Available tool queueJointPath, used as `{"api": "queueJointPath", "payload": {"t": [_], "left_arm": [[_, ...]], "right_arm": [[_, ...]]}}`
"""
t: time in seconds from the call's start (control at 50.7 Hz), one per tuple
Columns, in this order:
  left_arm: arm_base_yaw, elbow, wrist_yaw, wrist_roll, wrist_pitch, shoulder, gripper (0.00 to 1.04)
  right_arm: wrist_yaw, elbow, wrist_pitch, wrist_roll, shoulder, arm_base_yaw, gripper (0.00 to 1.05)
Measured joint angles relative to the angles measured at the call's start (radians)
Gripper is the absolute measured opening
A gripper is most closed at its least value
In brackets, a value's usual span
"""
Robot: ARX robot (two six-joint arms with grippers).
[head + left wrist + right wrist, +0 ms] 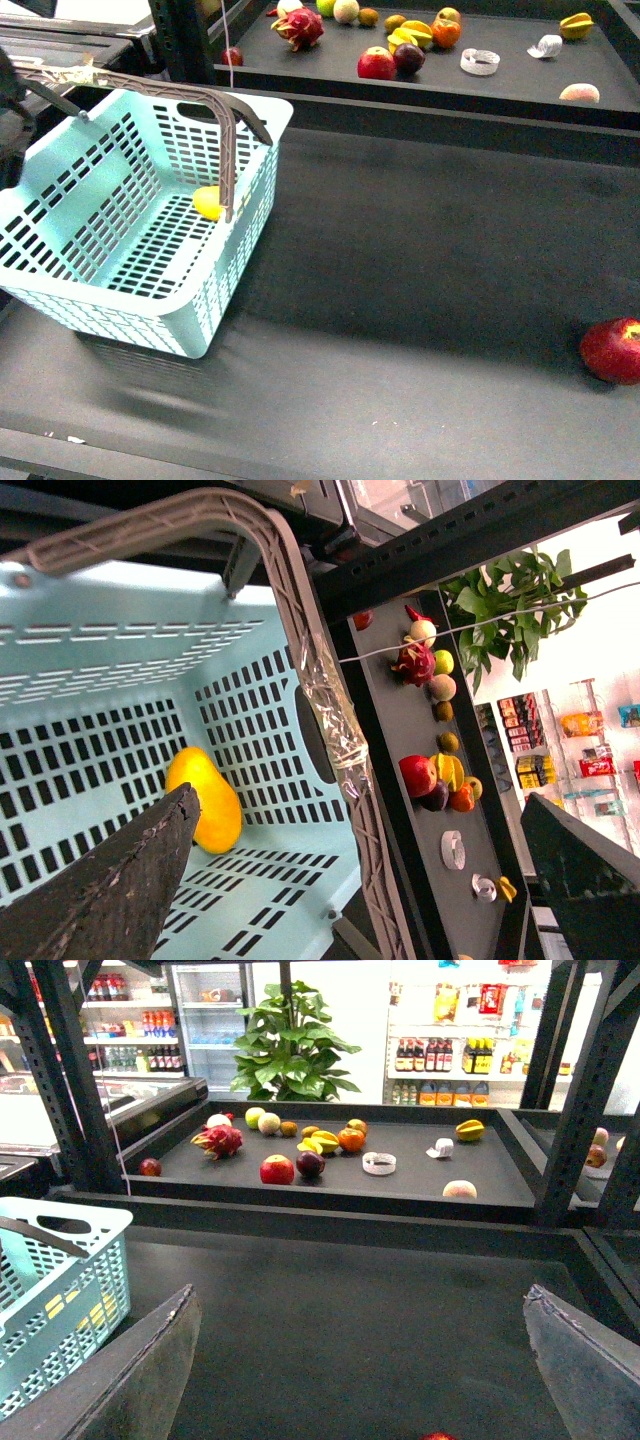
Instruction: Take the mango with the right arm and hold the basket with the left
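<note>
Your basket (120, 225) sits flat on the dark table (420, 270) at the left of the front view, and the mango (210, 202) is already lying inside it, on the slotted floor close against the right side wall, just behind the raised handle (215, 110). From your left wrist camera you're looking straight down into the basket: mango (205, 800) on the bottom, the taped handle (335, 720) arching overhead. Your left gripper (380, 880) has its fingers (110, 890) spread wide, at the basket's left edge away from the mango, nothing pinched between them. Over on your right, the right gripper (365, 1380) is also spread wide and empty, hanging above bare table with the basket (55, 1290) off to its side. A red apple (612, 350) rests alone near the table's right edge. On the back shelf (500, 85) there's a scatter of other fruit.
</note>
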Motion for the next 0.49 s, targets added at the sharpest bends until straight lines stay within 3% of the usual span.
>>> {"api": "queueJointPath", "payload": {"t": [0.256,0.493], "left_arm": [[0.116,-0.293,0.006,0.113,0.047,-0.285,0.97],[0.221,-0.473,-0.039,0.165,-0.088,-0.582,0.97]], "right_arm": [[0.0,0.0,0.0,0.0,0.0,0.0,0.96],[0.0,0.0,0.0,0.0,0.0,0.0,0.96]]}}
